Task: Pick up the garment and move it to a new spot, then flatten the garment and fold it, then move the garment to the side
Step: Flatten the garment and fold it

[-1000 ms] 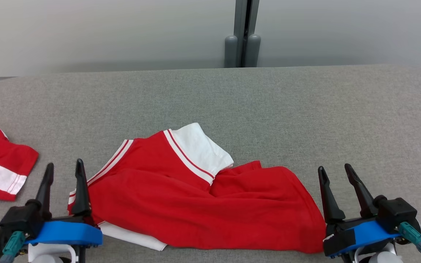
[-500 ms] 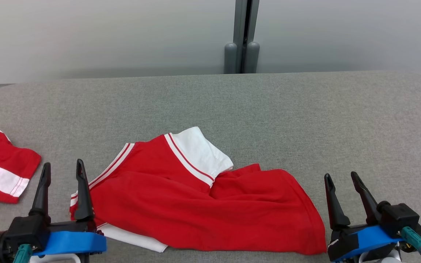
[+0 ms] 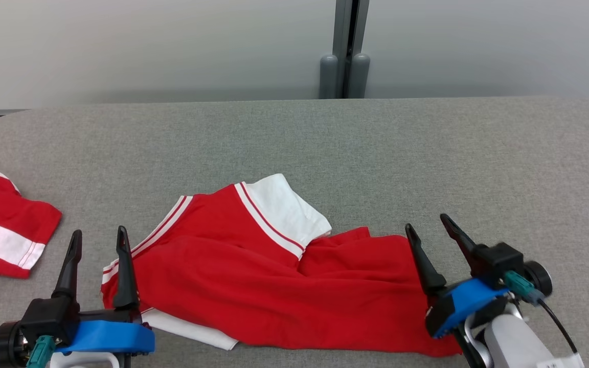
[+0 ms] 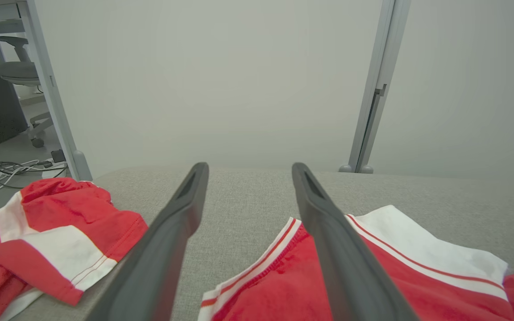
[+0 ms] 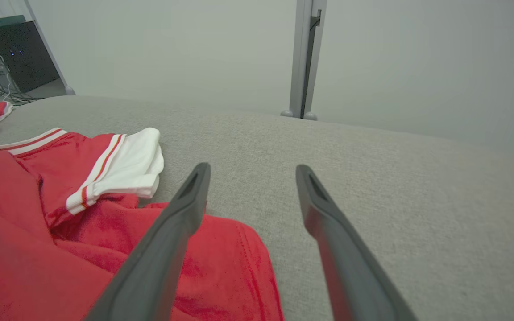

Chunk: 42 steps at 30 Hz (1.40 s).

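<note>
A red garment [image 3: 274, 286] with white striped trim lies crumpled on the grey table [image 3: 325, 148] near its front edge. Over the garment's left edge my left gripper [image 3: 98, 235] stands open and empty; in the left wrist view the garment [image 4: 373, 276] passes under its right finger [image 4: 328, 232]. My right gripper [image 3: 427, 221] is open and empty above the garment's right end. The right wrist view shows the garment [image 5: 60, 232] beneath the left finger [image 5: 181, 214] and bare cloth under the other.
A second red and white garment [image 3: 3, 235] lies at the table's left edge, also in the left wrist view [image 4: 47, 236]. Behind the table is a pale wall with a grey post [image 3: 344, 48]. Cables and a chair sit off to the left.
My right gripper has moved left, from beside the garment's right end to over it. The left gripper has barely moved. The camera has shifted a little.
</note>
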Available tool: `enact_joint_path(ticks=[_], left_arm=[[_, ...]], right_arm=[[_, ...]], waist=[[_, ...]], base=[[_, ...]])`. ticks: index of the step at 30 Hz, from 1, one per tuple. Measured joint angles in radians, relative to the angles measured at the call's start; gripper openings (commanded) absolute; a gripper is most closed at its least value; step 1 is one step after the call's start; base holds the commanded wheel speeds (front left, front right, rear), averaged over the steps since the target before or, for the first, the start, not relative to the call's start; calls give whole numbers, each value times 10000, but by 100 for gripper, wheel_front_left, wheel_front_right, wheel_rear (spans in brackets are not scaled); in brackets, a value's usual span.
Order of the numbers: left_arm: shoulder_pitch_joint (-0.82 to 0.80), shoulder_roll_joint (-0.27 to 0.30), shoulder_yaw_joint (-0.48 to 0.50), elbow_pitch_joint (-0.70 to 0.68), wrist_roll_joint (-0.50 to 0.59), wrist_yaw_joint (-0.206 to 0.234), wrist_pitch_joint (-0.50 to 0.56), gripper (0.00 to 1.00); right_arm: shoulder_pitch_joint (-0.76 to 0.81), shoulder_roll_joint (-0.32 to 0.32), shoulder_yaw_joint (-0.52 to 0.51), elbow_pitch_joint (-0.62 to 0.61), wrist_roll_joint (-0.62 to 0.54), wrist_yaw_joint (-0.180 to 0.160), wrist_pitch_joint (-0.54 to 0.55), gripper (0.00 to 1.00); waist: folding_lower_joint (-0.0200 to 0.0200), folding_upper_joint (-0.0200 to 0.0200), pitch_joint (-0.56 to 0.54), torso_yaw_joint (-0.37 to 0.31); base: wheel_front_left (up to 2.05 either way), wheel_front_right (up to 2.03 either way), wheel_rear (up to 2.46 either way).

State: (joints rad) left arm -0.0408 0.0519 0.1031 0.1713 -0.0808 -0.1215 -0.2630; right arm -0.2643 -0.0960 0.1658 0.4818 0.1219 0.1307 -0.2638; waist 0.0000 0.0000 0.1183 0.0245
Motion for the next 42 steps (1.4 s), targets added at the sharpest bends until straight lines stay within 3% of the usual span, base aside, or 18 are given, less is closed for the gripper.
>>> enact_joint_path(ticks=[10,24,25,26,27,31,42], left_arm=[[-305,-8,-368,58,-420,-23,2,100],[-461,-8,-525,79,-677,15,2,100],[-473,-8,-529,77,-683,17,0,100],[-479,-8,-531,79,-690,19,2,100],[-483,-8,-531,81,-690,19,0,100],[-498,-10,-579,82,-708,33,0,100],[-713,-10,-786,73,-871,33,2,100]], right_arm=[[-2661,-393,2397,2742,502,0,472,100],[-3905,-443,4842,5896,1519,0,880,100],[-3965,-435,4949,5975,1626,0,872,93],[-4023,-426,5068,6036,1718,0,851,32],[-4073,-407,5183,6090,1770,2,815,0],[-4358,-458,5352,6249,2243,10,560,0],[-6904,-2052,4004,6909,2581,2,54,0]], waist=[[1,1,327,467],[0,1,692,966],[0,1,692,965],[0,1,687,960],[0,1,685,951],[1,2,670,915],[1,2,962,1059]], base=[[0,0,0],[0,0,0],[0,0,0],[0,0,0],[0,0,0],[0,0,0],[0,0,0]])
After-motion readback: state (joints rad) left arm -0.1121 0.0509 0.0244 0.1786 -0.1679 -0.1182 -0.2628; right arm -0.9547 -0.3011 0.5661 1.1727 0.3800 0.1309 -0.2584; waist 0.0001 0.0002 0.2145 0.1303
